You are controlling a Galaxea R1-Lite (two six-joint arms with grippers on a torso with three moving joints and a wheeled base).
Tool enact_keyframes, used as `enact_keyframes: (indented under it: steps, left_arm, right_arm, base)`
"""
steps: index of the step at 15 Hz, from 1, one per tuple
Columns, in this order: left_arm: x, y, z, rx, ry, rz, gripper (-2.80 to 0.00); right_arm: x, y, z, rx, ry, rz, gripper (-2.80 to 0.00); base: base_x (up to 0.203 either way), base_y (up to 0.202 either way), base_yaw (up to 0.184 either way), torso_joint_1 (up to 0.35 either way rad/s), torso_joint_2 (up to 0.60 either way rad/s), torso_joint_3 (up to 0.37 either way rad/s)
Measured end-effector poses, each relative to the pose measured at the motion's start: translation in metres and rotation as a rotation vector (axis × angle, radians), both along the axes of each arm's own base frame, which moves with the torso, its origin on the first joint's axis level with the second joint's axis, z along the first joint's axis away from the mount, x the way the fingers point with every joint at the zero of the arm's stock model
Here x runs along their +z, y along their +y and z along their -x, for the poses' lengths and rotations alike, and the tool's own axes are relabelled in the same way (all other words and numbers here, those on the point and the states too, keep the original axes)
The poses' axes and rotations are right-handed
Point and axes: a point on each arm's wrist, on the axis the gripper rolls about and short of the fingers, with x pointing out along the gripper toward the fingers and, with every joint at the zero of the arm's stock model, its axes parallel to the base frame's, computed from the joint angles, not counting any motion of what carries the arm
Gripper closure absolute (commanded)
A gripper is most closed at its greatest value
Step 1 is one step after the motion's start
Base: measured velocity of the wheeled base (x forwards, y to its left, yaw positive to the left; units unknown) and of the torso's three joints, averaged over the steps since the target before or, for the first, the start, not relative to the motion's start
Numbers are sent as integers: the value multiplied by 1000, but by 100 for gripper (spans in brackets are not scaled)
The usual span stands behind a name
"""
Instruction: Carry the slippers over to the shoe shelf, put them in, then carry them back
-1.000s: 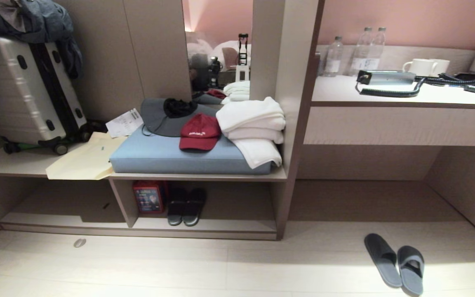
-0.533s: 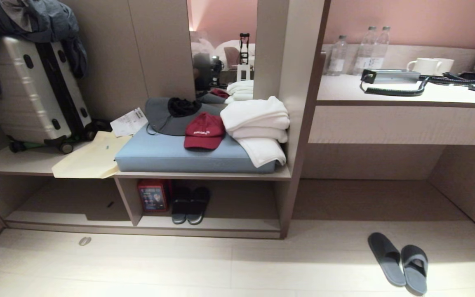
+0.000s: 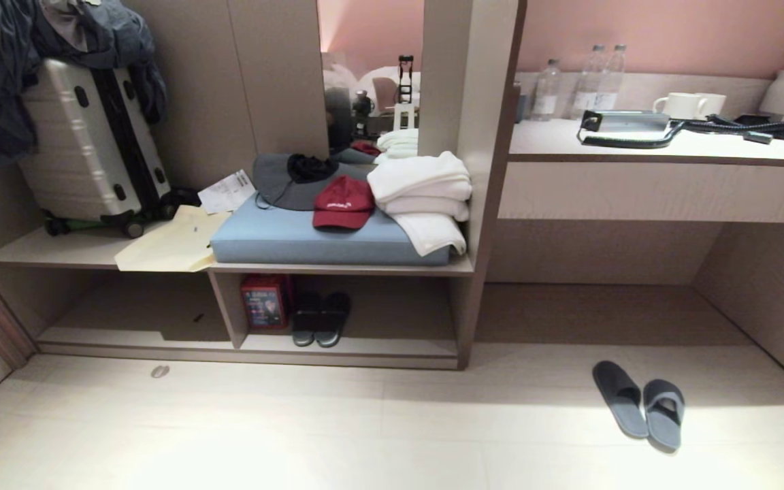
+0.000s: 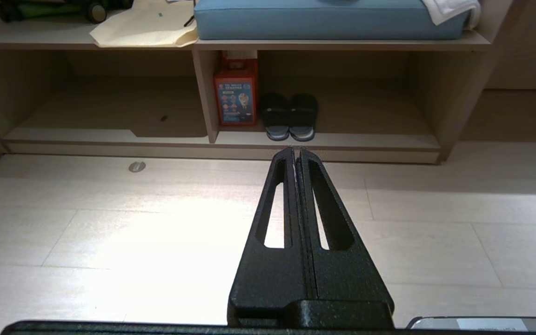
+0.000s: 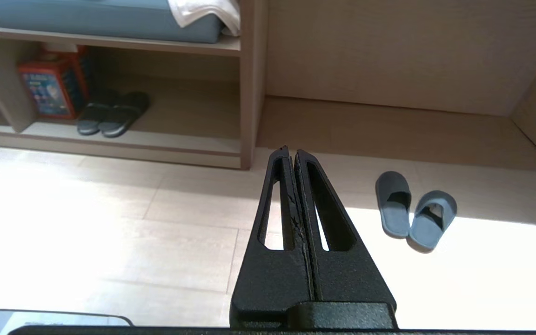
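Left tool (image 4: 296, 151): fingers pressed fully together, nothing held, nothing touched; it is held above the floor (image 4: 110, 223), pointed toward the shoe shelf (image 4: 342, 139). Right tool (image 5: 290, 151): also fully closed, empty, no contact; it is held above the floor, with the slippers (image 5: 414, 211) seen off to one side of it and well apart. Neither tool is seen in the head view.

The slippers (image 3: 640, 405) are found on the floor as a pair, side by side and touching, soles down, in front of the open space under the desk (image 3: 664, 146), to the right of the shelf unit. They are not in the shoe shelf (image 3: 365, 344).

In the shelf's compartment right of the vertical divider, a red box (image 3: 264, 303) is set against the divider, with a pair of dark shoes (image 3: 320, 320) just beside it. On the ledge above, a blue cushion (image 3: 297, 238) is loaded with a red cap (image 3: 343, 202), a grey hat (image 3: 290, 180) and folded white towels (image 3: 422, 197). A suitcase (image 3: 89, 139) is parked at the far left.
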Motion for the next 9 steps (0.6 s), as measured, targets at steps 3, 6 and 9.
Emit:
enact_keyframes:
  steps: [3,6,9]
  left_arm:
    - [0,0,0,0,0,0,0]
    - [0,0,0,0,0,1,0]
    - [0,0,0,0,0,1,0]
  right_arm:
    - [0,0,0,0,0,0,0]
    - [0,0,0,0,1,0,0]
    - [0,0,0,1,1,0,0]
  base:
    - [-194,0,1,1,4,-3]
    - [-195,0,1,2,2,3]
    - [-194,0,1,2,6,3]
